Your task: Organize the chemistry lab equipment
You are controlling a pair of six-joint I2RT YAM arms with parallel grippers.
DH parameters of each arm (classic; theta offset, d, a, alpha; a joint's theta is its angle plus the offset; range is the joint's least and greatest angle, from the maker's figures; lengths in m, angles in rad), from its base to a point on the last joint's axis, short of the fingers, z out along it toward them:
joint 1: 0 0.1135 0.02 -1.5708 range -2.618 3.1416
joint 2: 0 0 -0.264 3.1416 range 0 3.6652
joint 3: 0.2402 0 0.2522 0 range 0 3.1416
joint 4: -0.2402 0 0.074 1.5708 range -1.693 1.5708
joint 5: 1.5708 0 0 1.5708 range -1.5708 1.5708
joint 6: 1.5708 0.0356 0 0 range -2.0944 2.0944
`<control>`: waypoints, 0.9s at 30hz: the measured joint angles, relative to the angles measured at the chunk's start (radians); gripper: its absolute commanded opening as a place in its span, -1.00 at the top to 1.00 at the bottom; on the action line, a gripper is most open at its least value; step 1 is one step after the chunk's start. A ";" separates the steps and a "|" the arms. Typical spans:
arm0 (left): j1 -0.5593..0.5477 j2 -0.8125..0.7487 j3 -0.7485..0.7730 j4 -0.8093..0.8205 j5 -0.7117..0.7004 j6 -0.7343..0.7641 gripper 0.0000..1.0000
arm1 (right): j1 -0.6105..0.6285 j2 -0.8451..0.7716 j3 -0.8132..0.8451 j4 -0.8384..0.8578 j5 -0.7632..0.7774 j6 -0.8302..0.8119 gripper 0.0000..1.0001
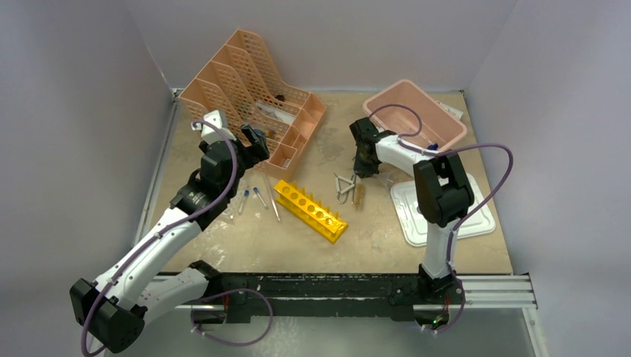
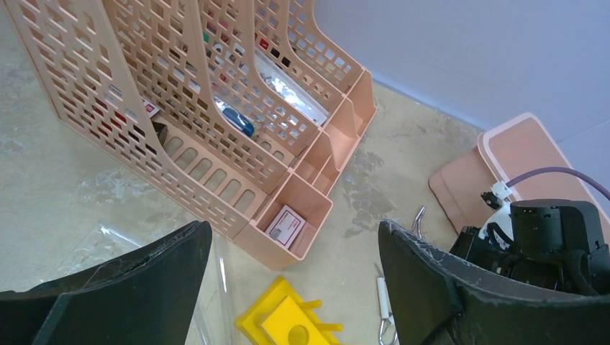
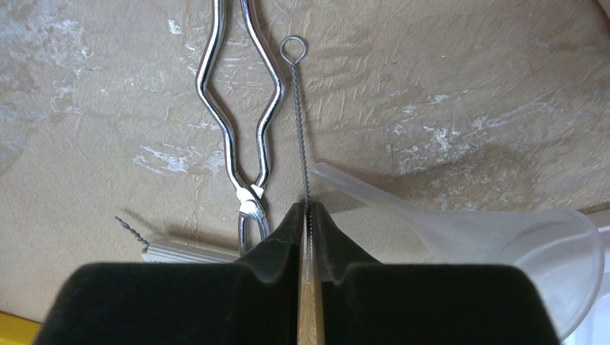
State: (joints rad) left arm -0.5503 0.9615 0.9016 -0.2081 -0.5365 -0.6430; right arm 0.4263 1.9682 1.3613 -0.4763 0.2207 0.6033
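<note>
Barely begun, I'd say: the yellow rack (image 1: 310, 210) stands empty, the blue-capped tubes (image 1: 257, 196) loose on the surface (image 1: 372, 238) to its left, the tongs (image 3: 241, 108) to its right, where the right pincer (image 3: 309, 215) pinches a wire brush (image 3: 296, 100); the left pincer (image 2: 293, 237) gapes wide.

High rear overview; close wrist views, tongs (image 3: 250, 203) common to all

Your yellow rack (image 1: 310, 210) lies diagonal, holes up; 2 blue-capped tubes (image 1: 243, 201) left of it; silvery tongs (image 3: 241, 108) right, beside a thin wire brush (image 3: 297, 108).
</note>
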 measured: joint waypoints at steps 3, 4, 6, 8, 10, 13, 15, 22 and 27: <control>0.000 0.003 0.000 0.000 0.000 0.000 -0.70 | 0.000 0.002 0.006 -0.005 0.003 -0.006 1.00; 0.000 0.005 0.000 0.000 0.000 0.000 -0.70 | 0.000 0.002 0.010 -0.009 0.004 -0.010 1.00; 0.000 0.009 0.000 0.000 0.000 0.000 -0.70 | 0.000 0.002 0.020 -0.021 0.006 -0.024 1.00; 0.000 0.013 0.000 0.001 0.000 0.000 -0.70 | 0.000 0.001 0.047 -0.042 0.009 -0.050 1.00; 0.000 0.017 0.000 0.001 0.000 0.000 -0.70 | 0.000 -0.013 0.082 -0.057 0.004 -0.089 1.00; 0.000 0.023 0.000 0.003 0.000 0.005 -0.70 | 0.000 -0.069 0.124 -0.073 -0.007 -0.155 1.00; 0.000 0.025 0.000 0.005 0.000 0.009 -0.71 | 0.000 -0.130 0.158 -0.079 -0.014 -0.206 1.00; 0.000 0.042 0.013 0.019 -0.003 0.027 -0.71 | -0.071 -0.291 0.354 -0.057 -0.027 -0.348 1.00; 0.000 0.072 0.025 0.032 0.001 0.035 -0.71 | -0.208 -0.304 0.454 0.007 -0.025 -0.500 1.00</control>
State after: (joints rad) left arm -0.5503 1.0336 0.9268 -0.1761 -0.5358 -0.6083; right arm 0.2188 1.6646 1.8149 -0.4694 0.1955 0.1036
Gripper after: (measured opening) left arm 0.854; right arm 0.007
